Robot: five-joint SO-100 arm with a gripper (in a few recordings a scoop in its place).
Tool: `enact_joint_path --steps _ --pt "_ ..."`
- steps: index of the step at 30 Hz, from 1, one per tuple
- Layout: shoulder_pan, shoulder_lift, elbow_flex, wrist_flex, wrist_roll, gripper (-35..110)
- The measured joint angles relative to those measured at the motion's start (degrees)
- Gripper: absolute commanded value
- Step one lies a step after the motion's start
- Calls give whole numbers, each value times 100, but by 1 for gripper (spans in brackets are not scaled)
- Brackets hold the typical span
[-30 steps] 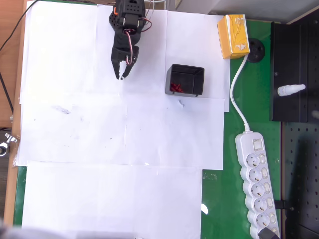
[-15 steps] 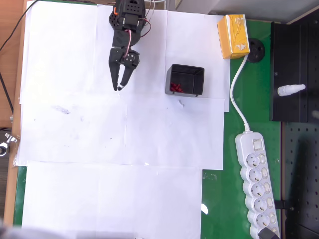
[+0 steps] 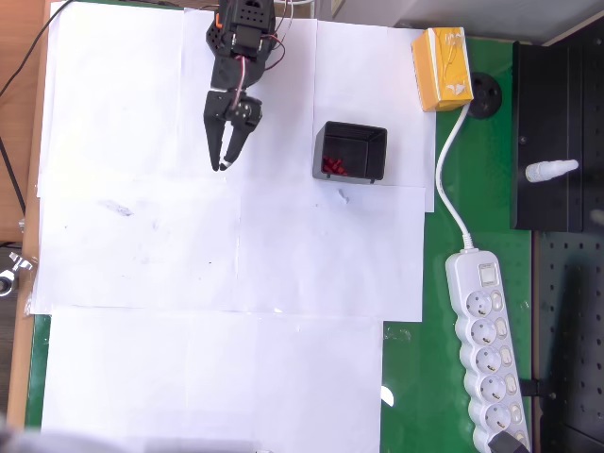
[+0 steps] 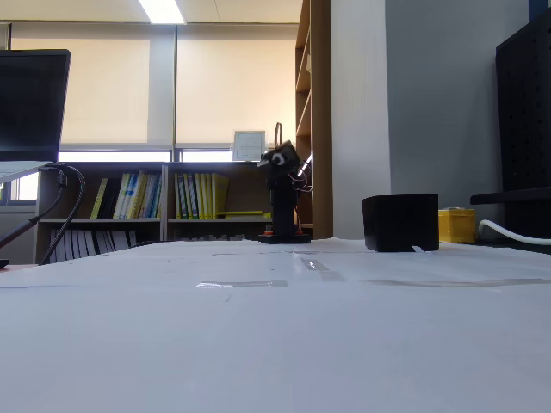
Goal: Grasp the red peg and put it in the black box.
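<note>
In the overhead view the black box (image 3: 377,142) stands open-topped on the white paper, with a cluster of red pegs (image 3: 333,167) inside at its lower left. A single loose red peg is out of view. My gripper (image 3: 223,164) hangs left of the box, pointing down the picture, a hand's width from its wall. Its fingers form a narrow V with paper showing between them and nothing seen held. The fixed view shows the box (image 4: 399,222) right of the dark arm (image 4: 281,202).
A yellow carton (image 3: 442,68) lies up and to the right of the box. A white power strip (image 3: 486,344) and its cable lie on the green mat at right, beside a large black panel (image 3: 557,132). White paper sheets (image 3: 217,377) spread below the gripper.
The gripper has reached further down the picture, away from the arm's base, and shifted slightly left. Its fingers now show longer. The box and pegs have not moved.
</note>
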Motion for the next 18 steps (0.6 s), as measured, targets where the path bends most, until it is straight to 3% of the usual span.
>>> enact_joint_path --steps 5,10,18 --pt "-97 0 0 1960 -1072 0" --pt "-97 0 0 3208 -1529 0" --pt "-246 0 0 3296 -1187 0"
